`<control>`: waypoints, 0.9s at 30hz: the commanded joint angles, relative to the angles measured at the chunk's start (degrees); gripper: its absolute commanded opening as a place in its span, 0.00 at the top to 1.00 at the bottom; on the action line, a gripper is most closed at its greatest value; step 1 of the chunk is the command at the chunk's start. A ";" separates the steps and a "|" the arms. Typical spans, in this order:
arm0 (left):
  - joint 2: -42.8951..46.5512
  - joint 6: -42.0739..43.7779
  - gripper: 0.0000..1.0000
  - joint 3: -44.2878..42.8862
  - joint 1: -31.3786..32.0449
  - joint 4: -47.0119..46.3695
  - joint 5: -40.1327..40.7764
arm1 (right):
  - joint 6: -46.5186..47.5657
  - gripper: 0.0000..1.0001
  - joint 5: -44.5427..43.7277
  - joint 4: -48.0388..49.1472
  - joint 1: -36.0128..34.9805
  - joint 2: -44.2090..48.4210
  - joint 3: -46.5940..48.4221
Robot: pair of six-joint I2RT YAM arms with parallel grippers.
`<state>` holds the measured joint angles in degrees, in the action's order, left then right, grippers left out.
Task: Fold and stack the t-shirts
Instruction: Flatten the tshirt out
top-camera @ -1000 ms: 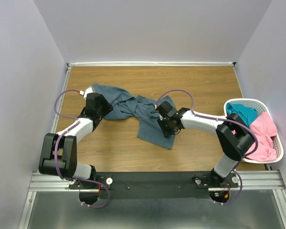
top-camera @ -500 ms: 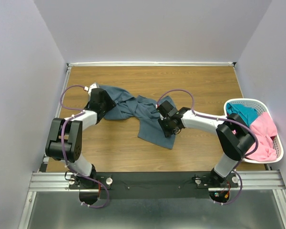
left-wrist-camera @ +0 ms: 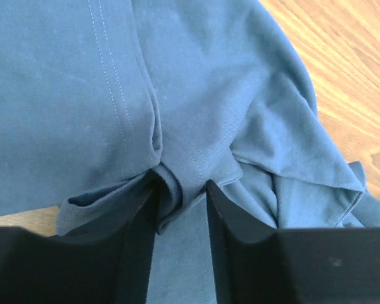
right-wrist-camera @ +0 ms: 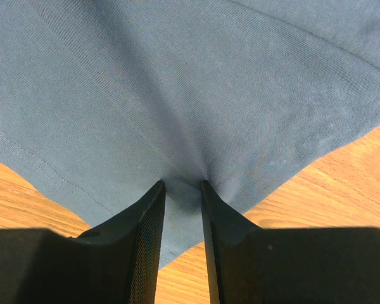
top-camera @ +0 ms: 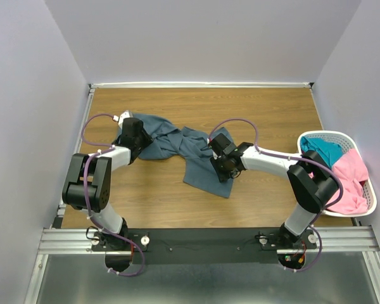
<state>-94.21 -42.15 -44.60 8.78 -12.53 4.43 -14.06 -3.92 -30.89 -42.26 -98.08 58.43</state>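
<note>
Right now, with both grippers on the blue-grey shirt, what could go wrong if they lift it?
The left gripper pinches a bunched seam fold of the blue-grey t-shirt, several layers thick, so it may slip or drag extra layers. The right gripper grips close to the cloth's edge and might lose it. The shirt lies twisted between them, so lifting may not spread it flat.
</note>
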 commanded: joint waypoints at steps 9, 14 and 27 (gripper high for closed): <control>6.31 0.05 1.00 0.74 0.63 0.75 3.21 | -0.88 0.63 -2.05 -3.73 0.60 0.26 -2.45; 18.33 4.35 1.00 -1.80 0.28 10.40 6.55 | -1.32 0.64 -2.31 -3.65 2.53 0.09 -2.45; 29.53 15.17 1.00 -1.11 -3.59 16.93 2.52 | -1.05 0.63 -5.93 -4.96 11.94 -3.36 4.84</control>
<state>-66.02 -30.57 -47.20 5.65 2.50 8.08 -15.44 -5.98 -32.38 -31.22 -100.03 61.04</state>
